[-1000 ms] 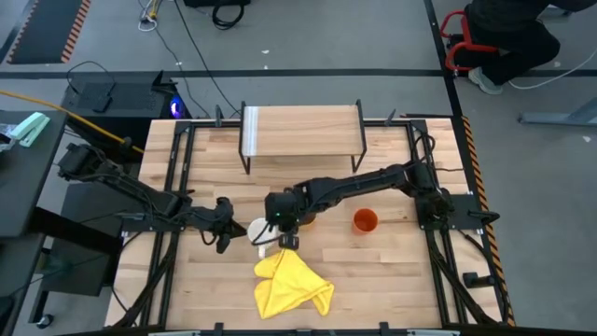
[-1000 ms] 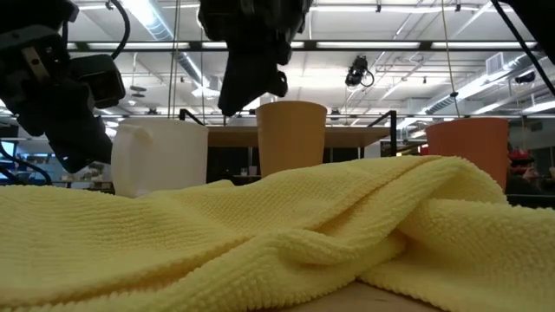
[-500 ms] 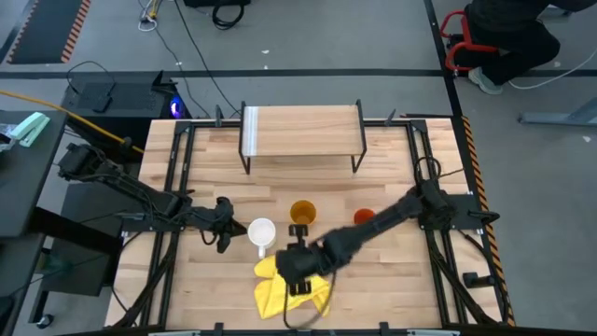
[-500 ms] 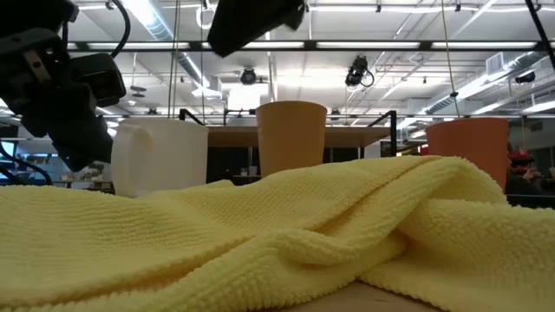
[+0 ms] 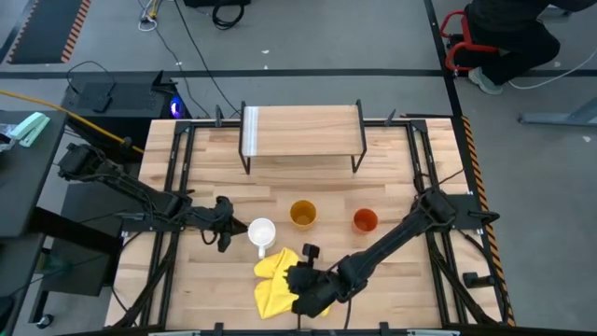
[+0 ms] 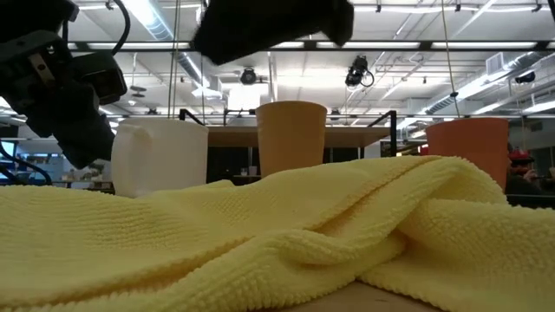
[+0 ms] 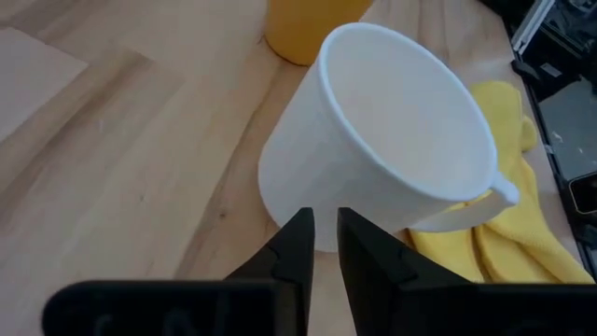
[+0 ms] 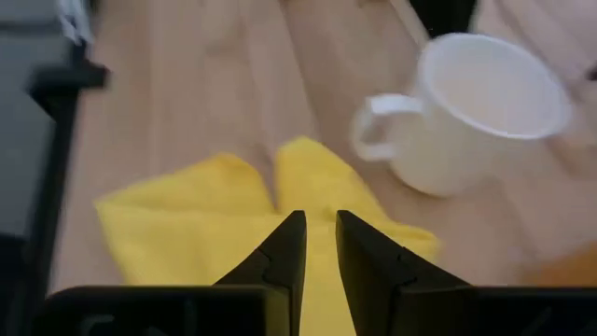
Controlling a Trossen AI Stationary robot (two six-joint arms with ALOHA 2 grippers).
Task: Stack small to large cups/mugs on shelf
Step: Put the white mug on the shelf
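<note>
Nearest the front edge of the surface (image 5: 392,289), the right hand (image 5: 300,297) hangs over the yellow cloth (image 5: 270,285), its fingers nearly together with only a thin gap and nothing between them; the cloth is no part of the stacking. Just behind the cloth stands the white mug (image 5: 261,231), upright, its handle turned toward the cloth. The left hand (image 5: 227,233) sits just beside the mug on the side away from the cups, fingers likewise almost closed and empty. Next along are the yellow cup (image 5: 302,214) and, well apart from it, the red cup (image 5: 365,220), both upright on the surface. Farthest back, the shelf (image 5: 300,131) carries nothing. So no vessel looks placed yet and no grasp is in hand. The next move would call for a hand to spread its fingers wide and take hold of one vessel.
</note>
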